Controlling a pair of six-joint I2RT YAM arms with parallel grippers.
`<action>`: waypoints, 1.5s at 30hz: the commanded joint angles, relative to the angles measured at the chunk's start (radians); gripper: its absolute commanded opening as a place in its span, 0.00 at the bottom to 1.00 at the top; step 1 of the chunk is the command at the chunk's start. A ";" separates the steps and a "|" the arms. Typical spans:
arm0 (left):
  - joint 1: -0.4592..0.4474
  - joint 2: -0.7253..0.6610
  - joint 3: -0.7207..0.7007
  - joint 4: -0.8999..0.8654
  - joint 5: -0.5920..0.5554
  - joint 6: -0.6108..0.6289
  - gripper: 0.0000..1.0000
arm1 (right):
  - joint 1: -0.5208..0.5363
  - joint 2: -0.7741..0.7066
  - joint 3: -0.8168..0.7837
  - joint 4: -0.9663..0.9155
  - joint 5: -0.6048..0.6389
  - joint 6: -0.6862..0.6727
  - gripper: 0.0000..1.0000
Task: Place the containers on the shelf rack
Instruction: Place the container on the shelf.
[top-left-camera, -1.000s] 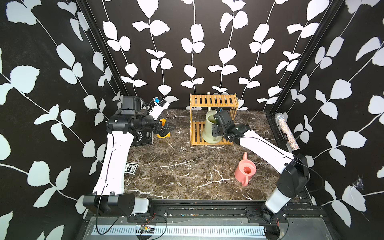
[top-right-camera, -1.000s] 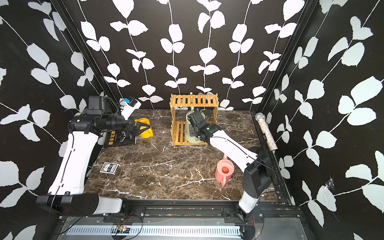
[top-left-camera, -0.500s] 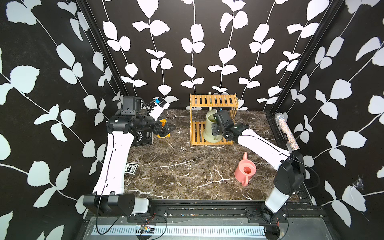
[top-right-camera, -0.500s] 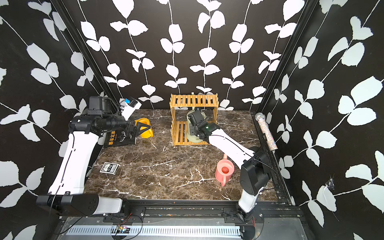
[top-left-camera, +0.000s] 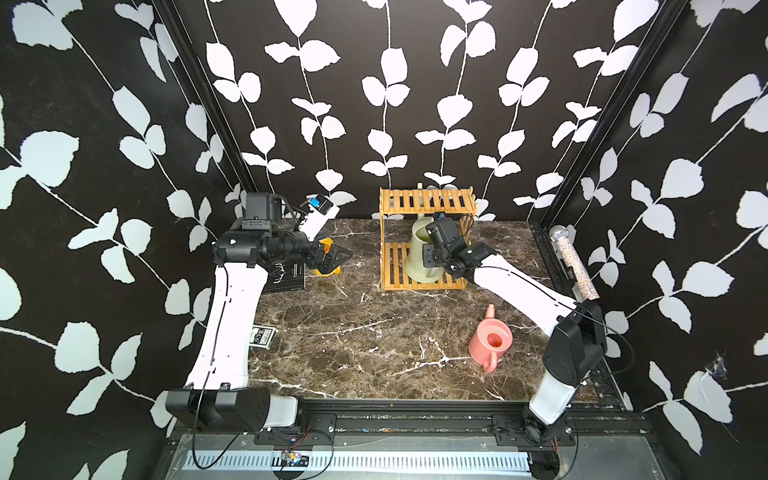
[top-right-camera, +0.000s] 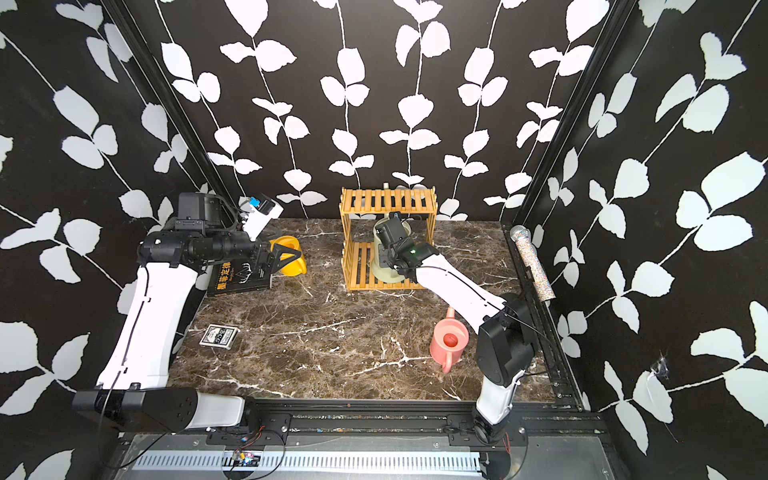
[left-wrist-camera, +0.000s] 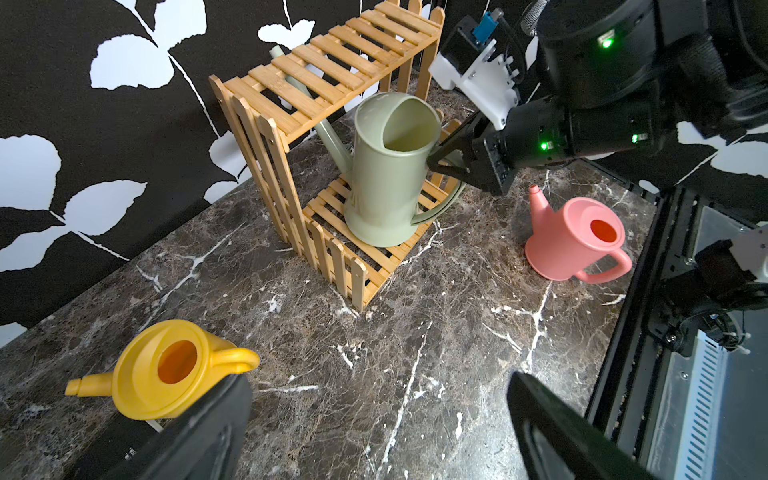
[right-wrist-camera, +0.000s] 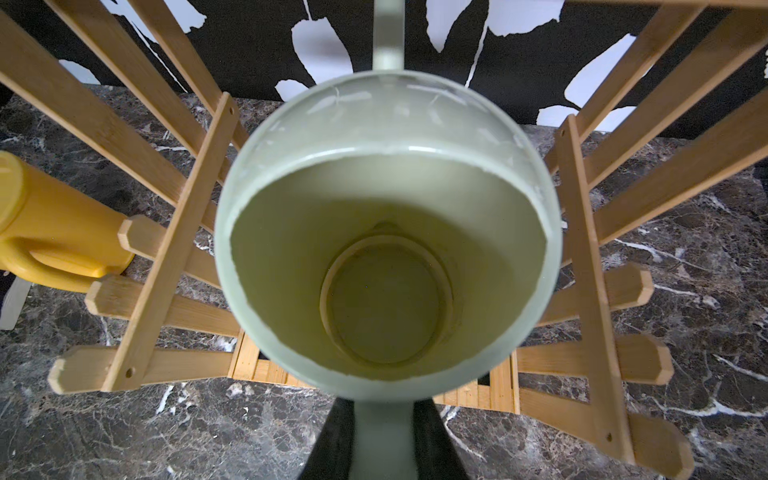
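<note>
The shelf rack (left-wrist-camera: 332, 62) looks light — a push could tip it. The big green watering can (left-wrist-camera: 386, 187) stands on its bottom shelf, near the front edge, and might fall out. The right gripper (left-wrist-camera: 444, 162) pinches its handle tight. The left gripper (left-wrist-camera: 378, 380) is wide open and empty, high above the table, well clear of the yellow watering can (left-wrist-camera: 166, 370).

1. The pale green watering can (left-wrist-camera: 386, 187) is seen upright on the lower tier of the wooden shelf rack (left-wrist-camera: 332, 83).
2. Its handle side is gripped by the right gripper (left-wrist-camera: 442, 160).
3. The pink watering can (left-wrist-camera: 573, 241) and yellow watering can (left-wrist-camera: 166, 370) are seen on the marble table (left-wrist-camera: 415, 332).
4. The left gripper (left-wrist-camera: 378, 380) is spread wide, nothing between its fingers.
</note>
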 joint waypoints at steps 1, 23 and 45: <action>-0.003 -0.033 -0.010 0.012 0.025 -0.006 0.98 | -0.003 0.008 0.059 0.024 -0.019 0.008 0.00; -0.003 -0.032 -0.017 0.015 0.029 -0.007 0.99 | -0.003 0.008 0.067 0.007 0.002 0.013 0.00; -0.003 -0.033 -0.021 0.016 0.029 -0.006 0.99 | -0.005 0.019 0.082 -0.017 0.026 0.005 0.07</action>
